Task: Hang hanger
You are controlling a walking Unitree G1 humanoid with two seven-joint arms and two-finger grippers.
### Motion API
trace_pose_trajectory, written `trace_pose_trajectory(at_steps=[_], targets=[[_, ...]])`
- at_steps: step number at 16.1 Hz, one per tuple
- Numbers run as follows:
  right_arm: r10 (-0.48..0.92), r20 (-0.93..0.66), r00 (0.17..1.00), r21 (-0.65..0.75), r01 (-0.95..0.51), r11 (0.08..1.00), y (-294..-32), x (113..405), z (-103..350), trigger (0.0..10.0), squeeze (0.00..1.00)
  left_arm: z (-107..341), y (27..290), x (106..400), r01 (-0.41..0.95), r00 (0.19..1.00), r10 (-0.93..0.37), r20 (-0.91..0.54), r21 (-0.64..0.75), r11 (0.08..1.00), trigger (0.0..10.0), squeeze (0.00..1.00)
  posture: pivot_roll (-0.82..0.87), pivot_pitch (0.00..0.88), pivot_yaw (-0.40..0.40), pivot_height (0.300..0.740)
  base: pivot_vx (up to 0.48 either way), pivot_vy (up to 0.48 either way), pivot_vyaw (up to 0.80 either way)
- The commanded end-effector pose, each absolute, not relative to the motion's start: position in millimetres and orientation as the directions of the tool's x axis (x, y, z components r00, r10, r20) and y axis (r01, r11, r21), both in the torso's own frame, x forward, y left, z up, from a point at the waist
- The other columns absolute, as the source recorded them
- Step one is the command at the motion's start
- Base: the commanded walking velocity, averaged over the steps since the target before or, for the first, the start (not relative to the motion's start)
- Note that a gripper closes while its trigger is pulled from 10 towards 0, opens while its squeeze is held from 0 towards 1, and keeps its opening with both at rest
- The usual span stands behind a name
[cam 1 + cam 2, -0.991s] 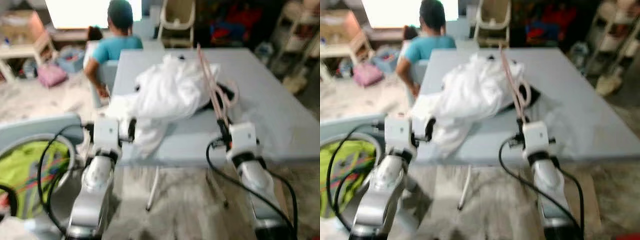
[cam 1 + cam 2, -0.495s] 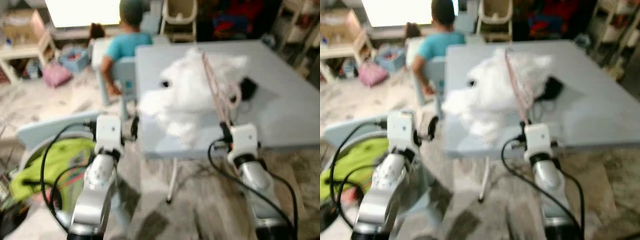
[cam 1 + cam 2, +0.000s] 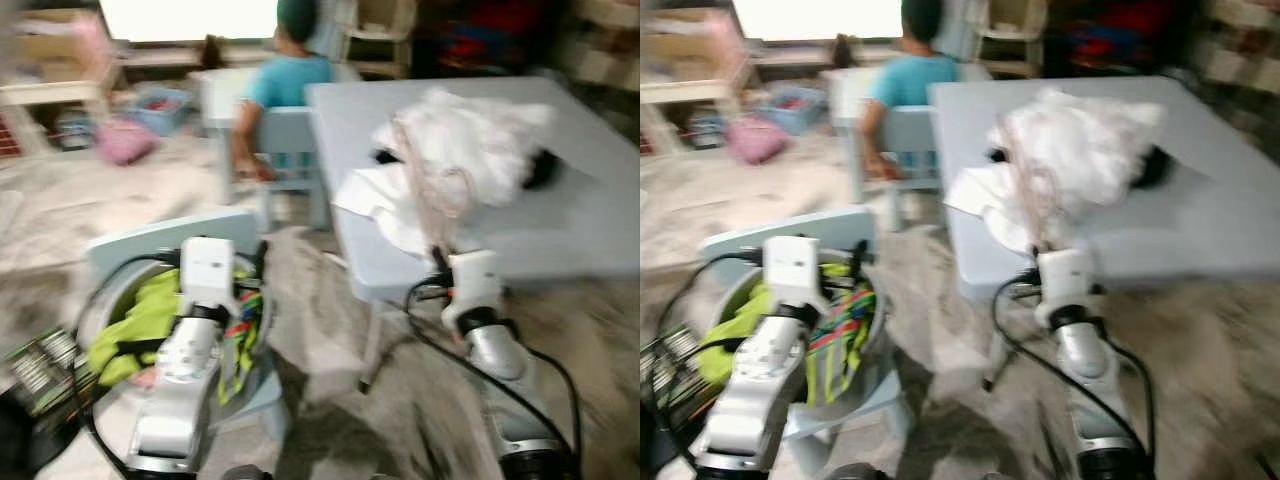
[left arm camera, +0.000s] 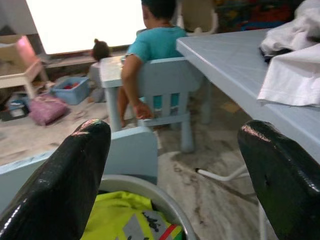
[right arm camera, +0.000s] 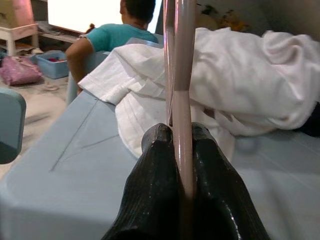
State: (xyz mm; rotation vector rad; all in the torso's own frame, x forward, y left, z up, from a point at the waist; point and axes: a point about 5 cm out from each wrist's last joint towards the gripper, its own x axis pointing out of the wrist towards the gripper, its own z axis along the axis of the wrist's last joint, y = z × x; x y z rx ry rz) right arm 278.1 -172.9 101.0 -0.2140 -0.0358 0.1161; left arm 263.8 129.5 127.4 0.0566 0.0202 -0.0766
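Pink thin-barred hanger (image 5: 181,75) sits clamped between our right gripper (image 5: 181,145) fingers before the table (image 5: 65,170), left gripper (image 4: 175,165) fingers apart.

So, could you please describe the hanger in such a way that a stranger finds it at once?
Start at the big grey-blue table with the heap of white cloth on it. At its near edge the right gripper is shut on the hanger. It is the thin pale pink frame rising in front of the cloth, the only slim, rigid thing there.
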Motion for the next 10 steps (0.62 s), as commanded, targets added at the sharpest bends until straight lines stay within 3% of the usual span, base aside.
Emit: trace_pose_trajectory(at_steps=[1,10], targets=[[0.1,0.026,0.995,-0.215,-0.092,0.972,-179.4,279.0,103.7,10.0,0.0,129.5,120.4,263.9,0.121,0.993,-0.121,-0.016,0.032,0.992,10.0,0.0,0.01,0.004,-0.01,0.74,0.0,0.0,-0.8],[0.1,0.026,0.995,-0.215,-0.092,0.972,-179.9,281.4,105.1,10.0,0.0,132.4,117.0,262.6,0.21,0.978,-0.21,-0.008,-0.026,0.977,10.0,0.0,0.01,0.005,-0.007,0.74,0.0,0.0,-0.8]])
